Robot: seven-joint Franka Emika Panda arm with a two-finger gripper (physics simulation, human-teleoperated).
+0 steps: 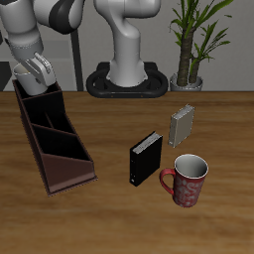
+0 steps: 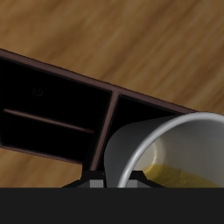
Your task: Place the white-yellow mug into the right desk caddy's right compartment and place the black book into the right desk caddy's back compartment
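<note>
Off-white with a yellow inside, the white-yellow mug hung tipped in the hand, its mouth facing the wrist camera, just above the right desk caddy at the end farthest from the counter's front edge. The fingers appeared to pinch its rim wall, one inside and one outside. It looked rigid, glazed and probably slick, light enough for one hand but liable to swing about a rim grip, so it wanted a slow, level lowering. Beneath it lay a dark squarish section beyond a divider; whether that was the right compartment I could not tell. On the counter in the exterior view, the black book stood at about three o'clock from the caddy, thin and stiff, best pinched across its covers. A grey book and a red mug flanked it. No writing was legible.
</note>
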